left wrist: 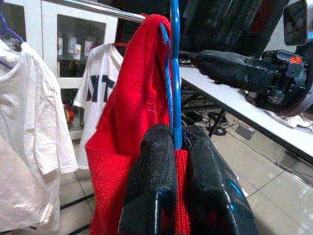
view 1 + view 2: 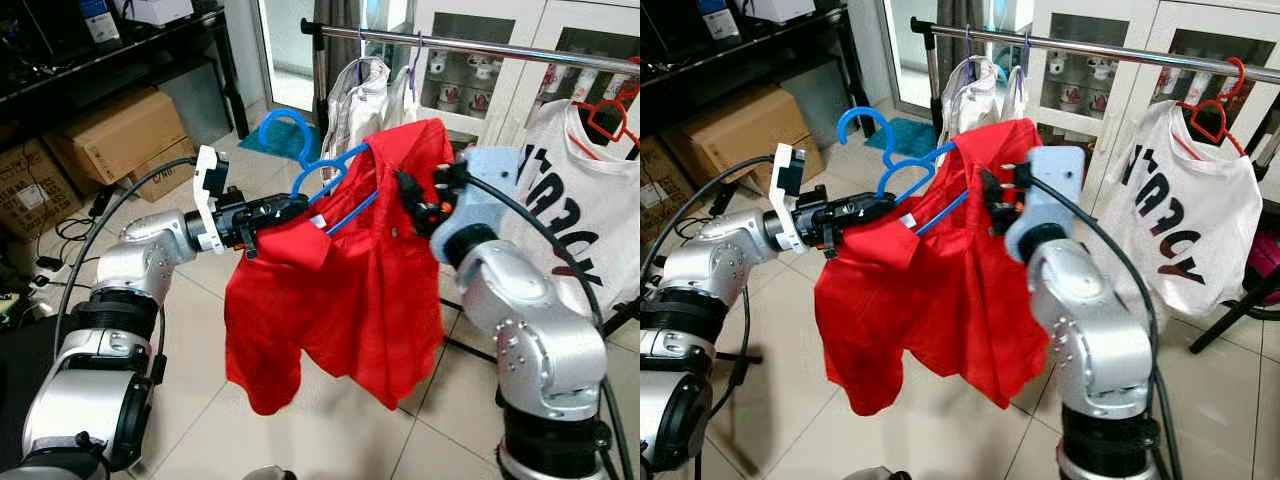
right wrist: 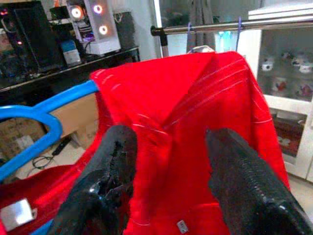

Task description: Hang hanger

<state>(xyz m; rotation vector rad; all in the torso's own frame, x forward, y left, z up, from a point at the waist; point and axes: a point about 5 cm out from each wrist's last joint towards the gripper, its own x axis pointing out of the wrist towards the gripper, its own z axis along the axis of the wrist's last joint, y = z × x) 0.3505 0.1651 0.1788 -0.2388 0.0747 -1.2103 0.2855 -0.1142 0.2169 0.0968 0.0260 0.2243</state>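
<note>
Below the clothes rail (image 2: 470, 44), the left claw (image 2: 285, 208) is clamped on the blue hanger (image 2: 325, 175) carrying a red shirt (image 2: 340, 290), while the right claw (image 3: 171, 171), fingers spread wide, sits against the shirt's far shoulder.

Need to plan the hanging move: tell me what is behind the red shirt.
Behind the red shirt runs the metal clothes rail, carrying a pale garment and a white printed T-shirt. Glass-door cabinets stand beyond. The shirt covers the pale garment's lower part and the floor beneath.
</note>
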